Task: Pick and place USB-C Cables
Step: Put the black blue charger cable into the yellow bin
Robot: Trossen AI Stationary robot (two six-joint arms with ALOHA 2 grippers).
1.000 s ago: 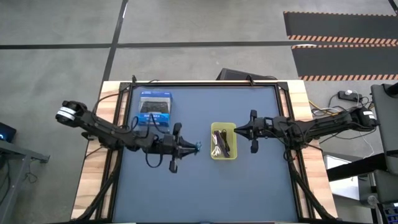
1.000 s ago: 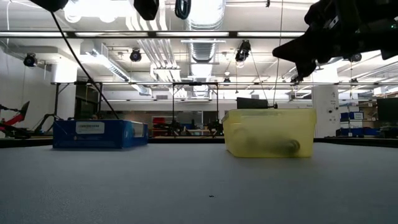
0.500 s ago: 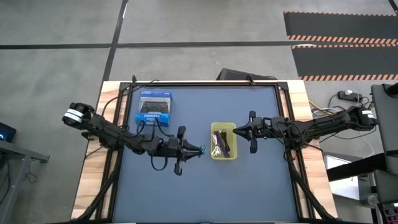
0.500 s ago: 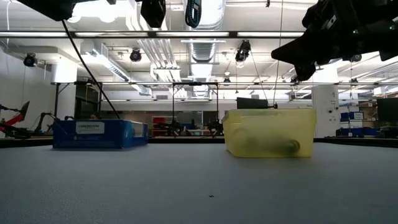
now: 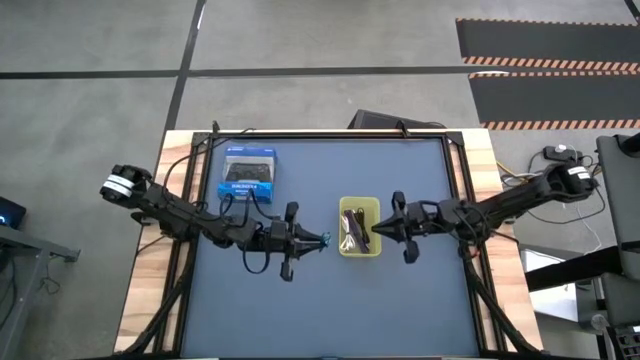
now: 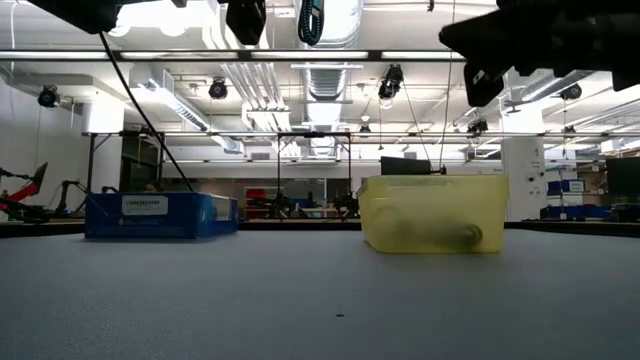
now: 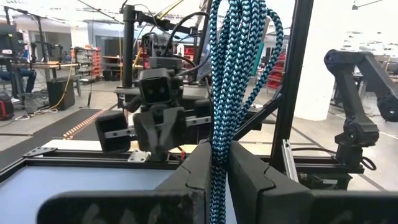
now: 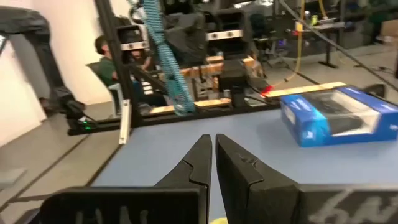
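Note:
My left gripper (image 5: 318, 240) is shut on the teal-blue braided cable (image 7: 239, 56) and hovers just left of the yellow bin (image 5: 346, 245). The cable also shows in the right wrist view (image 8: 166, 59). Dark cords and a pale one (image 5: 355, 228) lie inside the bin. My right gripper (image 5: 376, 228) is shut on nothing and hovers above the bin's right rim; its fingers (image 8: 211, 158) point toward the left arm. In the low view both grippers (image 6: 272, 15) (image 6: 478, 45) are high above the table. My left gripper pinches the teal-blue cable bundle (image 7: 219, 155) between its two fingers, several strands together. The fingers come in level from the table's left and lie across the strands. The bundle is lifted clear of the table, and its loops (image 7: 249, 25) reach well past the fingers.
A blue box (image 5: 248, 172) stands on the mat far left of the bin, also in the low view (image 6: 160, 215) and the right wrist view (image 8: 336, 121). A black frame runs around the mat. A person (image 8: 102, 59) sits beyond the table.
My left gripper, holding the cable, moved a little toward the bin and then stayed. My right gripper moved toward the near edge, coming over the bin's right rim.

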